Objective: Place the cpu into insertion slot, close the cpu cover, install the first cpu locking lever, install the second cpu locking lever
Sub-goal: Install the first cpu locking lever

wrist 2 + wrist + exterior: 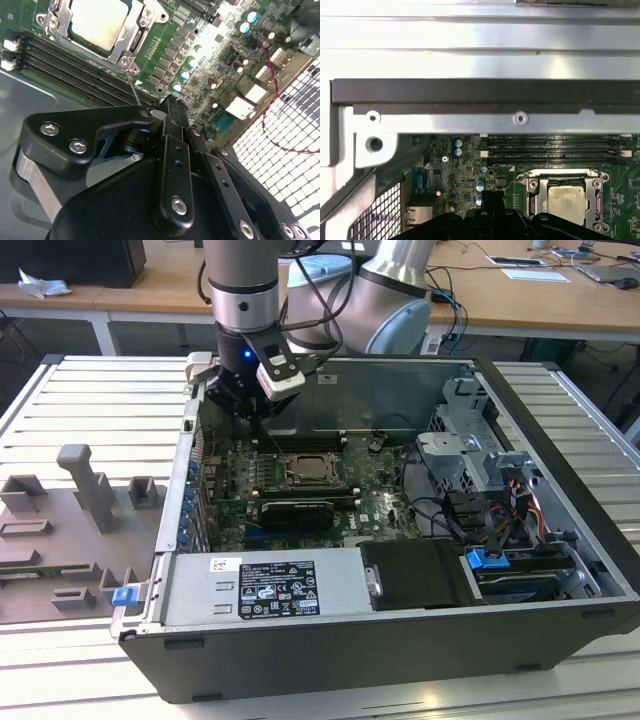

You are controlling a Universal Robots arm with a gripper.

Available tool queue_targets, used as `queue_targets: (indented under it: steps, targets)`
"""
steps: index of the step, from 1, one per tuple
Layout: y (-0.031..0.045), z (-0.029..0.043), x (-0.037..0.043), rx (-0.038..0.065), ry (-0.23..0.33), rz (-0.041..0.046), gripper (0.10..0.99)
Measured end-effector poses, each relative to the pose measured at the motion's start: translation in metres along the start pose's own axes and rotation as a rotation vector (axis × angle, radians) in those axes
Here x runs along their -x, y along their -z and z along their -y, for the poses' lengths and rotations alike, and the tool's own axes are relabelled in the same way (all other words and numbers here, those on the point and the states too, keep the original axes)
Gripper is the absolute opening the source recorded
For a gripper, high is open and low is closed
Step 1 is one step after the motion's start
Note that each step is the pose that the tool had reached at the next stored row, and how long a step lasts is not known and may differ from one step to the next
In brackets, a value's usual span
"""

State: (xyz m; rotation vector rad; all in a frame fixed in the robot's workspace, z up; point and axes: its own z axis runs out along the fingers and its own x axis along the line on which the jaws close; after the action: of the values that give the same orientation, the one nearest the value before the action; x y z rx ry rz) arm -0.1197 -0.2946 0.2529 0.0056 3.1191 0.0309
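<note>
cpu (566, 200): seated in the insertion slot (315, 470) at mid-frame of the exterior view; lower right of the first wrist view, upper left of the second.
cpu cover (131, 31): silver frame lying down around the chip.
locking lever (133, 85): thin wire running from the socket corner toward the fingertips.
gripper (167, 107): fingers drawn narrow, tips at the lever's end; grip itself unclear.
writing: none legible.

Bright overhead light glares off the case wall (480, 60); nearby gripper (170, 112) looks sharp.
</note>
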Motion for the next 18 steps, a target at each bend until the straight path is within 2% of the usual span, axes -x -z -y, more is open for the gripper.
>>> queue_targets:
  steps: [6, 7, 9, 11, 13, 17, 18]
  targets:
    - [-0.0009, -0.0035, -0.0001, 0.000, 0.000, 0.0001, 0.106]
    - [-0.0011, -0.0039, 0.0023, 0.000, 0.000, 0.0000, 0.106]
    - [-0.0015, -0.0047, 0.0120, 0.000, 0.000, -0.0003, 0.106]
    - [-0.0017, -0.0048, 0.0177, 0.000, 0.000, -0.0002, 0.106]
    - [-0.0034, -0.0048, 0.0321, 0.000, 0.000, -0.0004, 0.106]
    - [-0.0064, -0.0047, 0.0413, 0.000, 0.000, -0.0004, 0.106]
    - [-0.0081, -0.0046, 0.0470, 0.000, 0.000, -0.0012, 0.106]
